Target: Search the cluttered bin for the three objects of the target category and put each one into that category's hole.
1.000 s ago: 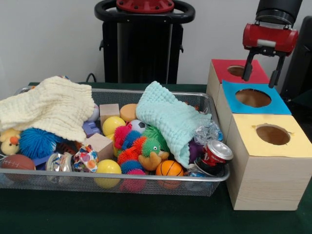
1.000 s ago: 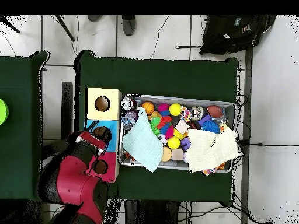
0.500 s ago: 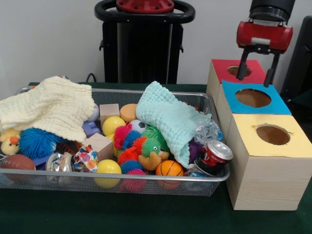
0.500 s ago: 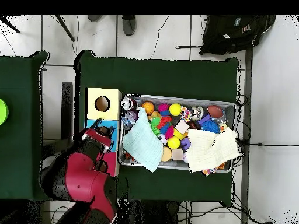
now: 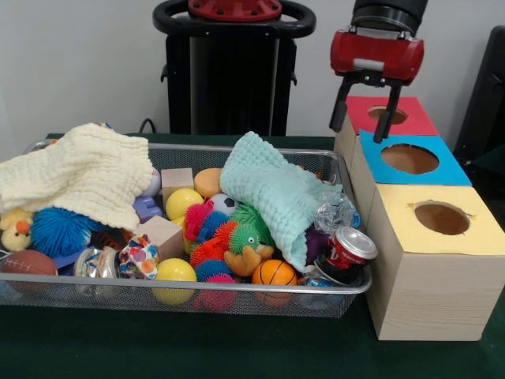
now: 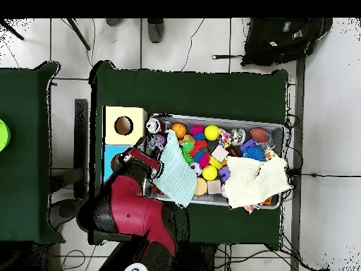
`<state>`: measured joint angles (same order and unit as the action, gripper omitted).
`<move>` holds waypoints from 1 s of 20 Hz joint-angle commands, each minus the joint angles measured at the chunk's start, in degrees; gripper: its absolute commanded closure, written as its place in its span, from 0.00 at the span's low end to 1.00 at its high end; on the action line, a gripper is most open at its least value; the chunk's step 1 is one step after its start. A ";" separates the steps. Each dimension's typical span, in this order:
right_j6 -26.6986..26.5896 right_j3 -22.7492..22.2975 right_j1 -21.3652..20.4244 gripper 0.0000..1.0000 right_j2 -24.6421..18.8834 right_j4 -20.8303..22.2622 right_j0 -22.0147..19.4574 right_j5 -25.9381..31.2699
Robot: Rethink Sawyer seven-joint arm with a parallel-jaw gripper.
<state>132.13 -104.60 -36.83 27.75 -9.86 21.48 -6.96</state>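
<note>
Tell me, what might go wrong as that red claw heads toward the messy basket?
The open, empty gripper hangs near the bin's corner, so coming down it might clip the wire bin's rim. The mint cloth and cream cloth hide toys, and could snag on a finger. The spiky balls lie tightly packed, so it may grab the wrong one.

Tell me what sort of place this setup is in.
Probably a robotics lab or test room: a wire bin of toys on a green-covered table, three wooden boxes with coloured holed tops, and a tiled floor with loose cables and a backpack.
</note>
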 commanded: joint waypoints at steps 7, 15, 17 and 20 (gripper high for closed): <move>-0.78 2.66 -2.55 0.00 -9.71 6.90 -5.33 10.87; -0.29 4.60 -1.13 0.00 -11.04 8.52 -7.40 10.41; -0.14 4.63 -0.94 0.00 -11.22 9.11 -7.80 9.91; 0.08 4.80 -0.47 0.00 -11.31 9.87 -8.39 9.16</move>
<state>132.13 -102.90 -38.92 22.44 -3.55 15.87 -2.12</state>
